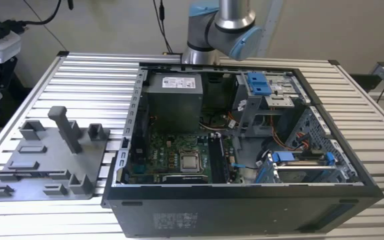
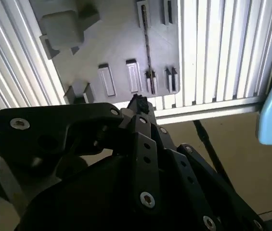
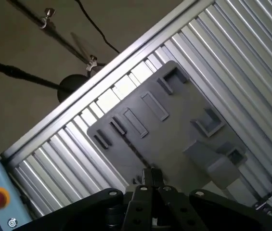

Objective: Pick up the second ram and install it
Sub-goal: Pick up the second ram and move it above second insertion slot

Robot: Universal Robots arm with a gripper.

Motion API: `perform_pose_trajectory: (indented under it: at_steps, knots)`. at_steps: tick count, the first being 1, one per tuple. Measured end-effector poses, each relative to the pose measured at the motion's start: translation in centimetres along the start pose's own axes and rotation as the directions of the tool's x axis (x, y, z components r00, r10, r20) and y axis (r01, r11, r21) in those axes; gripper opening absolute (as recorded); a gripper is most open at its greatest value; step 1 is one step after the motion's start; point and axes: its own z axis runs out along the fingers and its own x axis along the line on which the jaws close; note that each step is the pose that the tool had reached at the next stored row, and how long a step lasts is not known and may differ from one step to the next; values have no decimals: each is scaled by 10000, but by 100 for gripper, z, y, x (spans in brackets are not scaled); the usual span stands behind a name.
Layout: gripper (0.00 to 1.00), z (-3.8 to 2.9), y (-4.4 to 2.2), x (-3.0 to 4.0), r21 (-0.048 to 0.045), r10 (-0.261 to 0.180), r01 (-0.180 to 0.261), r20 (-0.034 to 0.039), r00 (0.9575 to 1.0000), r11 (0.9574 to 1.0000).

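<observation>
Second wrist view gives me the clearest look at the second ram (image 2: 147, 48). It is a thin, blackish memory stick standing on its long edge, so from above it reads as a narrow dark line, far longer than it is wide. It sits in slotted holders on the flat gray plastic fixture plate (image 2: 116, 43), whose matte surface carries raised rectangular blocks and one tall post. The stick runs square to the nearest edge of the ribbed aluminium tabletop (image 2: 213, 53), with one end close to that edge.

The black gripper (image 2: 138, 102), built of bolted links, hangs above the plate. Its fingers (image 2: 140, 107) are pressed together with no gap I can make out, and nothing is caught between them. Their tips line up just beside the stick's edge-side end, without touching it.

In the exterior view the plate (image 1: 55, 160) lies toward the tabletop's near corner on the exterior view's left. Beside it is the open black metal computer case (image 1: 245, 212), and the silver and blue arm (image 1: 222, 22) rises behind the case.
</observation>
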Motion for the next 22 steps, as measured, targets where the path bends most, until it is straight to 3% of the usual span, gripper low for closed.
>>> perform_pose_trajectory:
  at_steps: [5, 9, 12, 16, 20, 22]
  knots:
    - [11, 2, 0, 0, 26, -907, 907, -40, 9959, 9959]
    - [11, 2, 0, 0, 41, -1625, 1625, -72, 9867, 9867]
    - [11, 3, 0, 0, 60, -2154, 2155, -91, 9765, 9765]
    - [11, 3, 0, 0, 107, -2825, 2826, -106, 9592, 9592]
    - [11, 4, -1, 0, 261, -3264, 3264, -71, 9452, 9449]
    - [11, 6, -1, -1, 275, -3557, 3558, -79, 9346, 9342]
